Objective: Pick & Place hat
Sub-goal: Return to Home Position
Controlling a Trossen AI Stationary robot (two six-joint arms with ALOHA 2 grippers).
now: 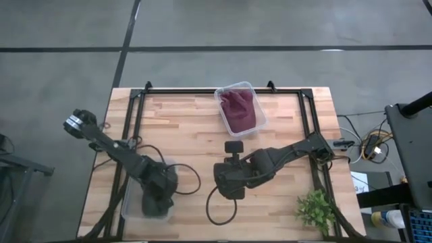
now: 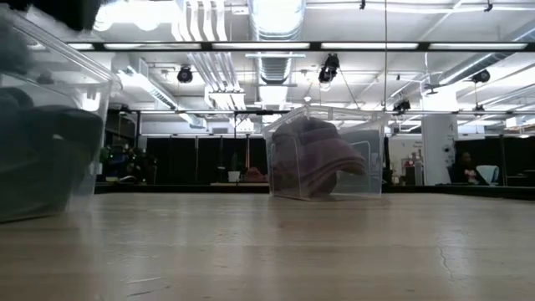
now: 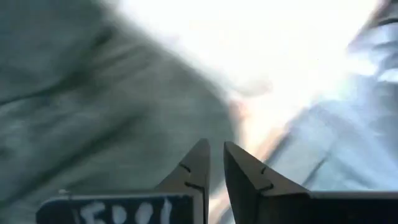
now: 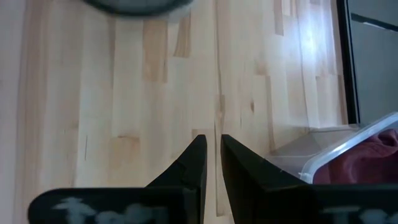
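The green cap (image 3: 93, 112) lies inside the clear bin (image 1: 128, 202) at about 8 o'clock on the desk (image 1: 196, 135), close to the near edge. From table height it shows as a dark mass behind the bin's see-through wall. From above it is hidden under the left arm.

The left gripper (image 3: 216, 144) hangs over this bin, pointing down into it. Its fingers (image 3: 198, 165) are clenched to a thin slit with nothing between them, and the green fabric fills the space just beyond their tips. I cannot tell whether the tips touch the cap.

The right gripper (image 4: 213, 138) is held high over bare wood near the middle of the desk, a little toward 6 o'clock. Its arm reaches in from the 3 o'clock side. Its fingers (image 4: 196, 158) are likewise pressed nearly together and grasp nothing.

A second clear bin (image 1: 251, 88) stands at 12 o'clock by the far edge, turned slightly askew, and holds a dark red hat (image 1: 237, 109). It is well apart from both grippers and from the bin with the cap.

A small green plant (image 1: 316, 209) stands at the 4 o'clock corner. A black frame (image 1: 202, 90) runs along the far edge and down both sides of the desk.
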